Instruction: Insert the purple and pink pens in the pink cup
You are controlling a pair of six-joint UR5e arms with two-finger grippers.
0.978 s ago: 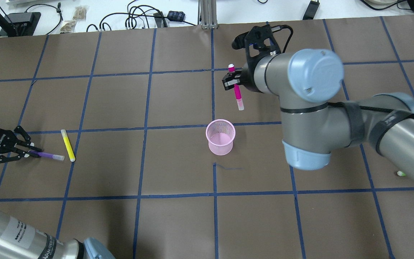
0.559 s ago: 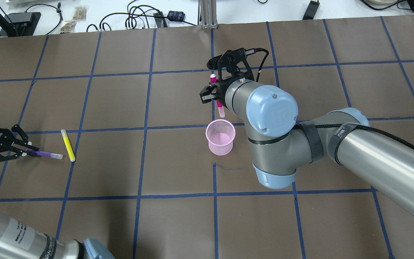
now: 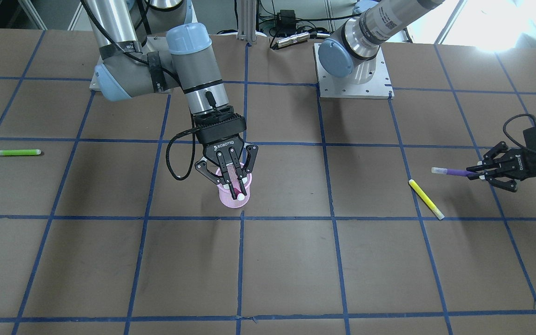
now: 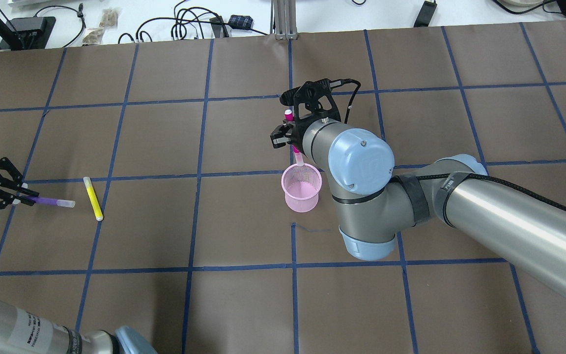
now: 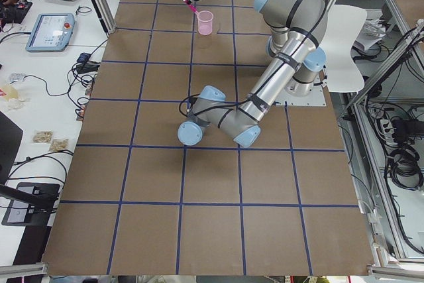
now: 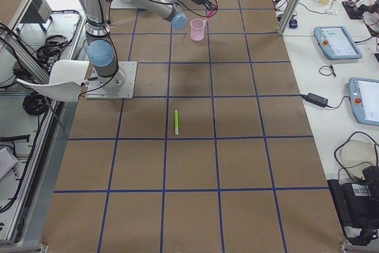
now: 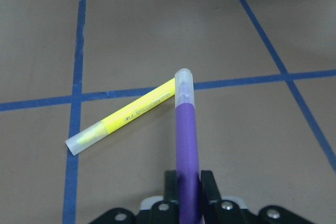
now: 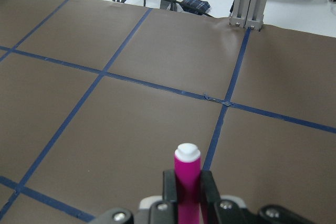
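Step in hand: pink pen into cup. Right gripper [image 3: 234, 182] is pinched on the pink pen [image 4: 297, 154], which hangs tilted, white end up, lower end at the far rim of the pink cup [image 4: 301, 191]. Cannot tell from these views whether the tip is inside the mouth or only above the rim. Cup stands upright near the middle of the table [image 4: 243, 305]. Next move, as I judge it: bring the tip over the middle of the mouth, lower a little, then release; with the tilt and the rim contact, the pen may catch the edge or tip the light cup. Left gripper [image 4: 17, 196], well apart at the table's left side, is pinched on the end of the purple pen [image 4: 51, 201], held out roughly level; it is clear of the table. A yellow pen [image 4: 93, 198] lies just beside it, not touching in the overhead view. A green pen [image 3: 15, 152] lies far off on the robot's right. Nothing lies between purple pen and cup but the yellow pen.
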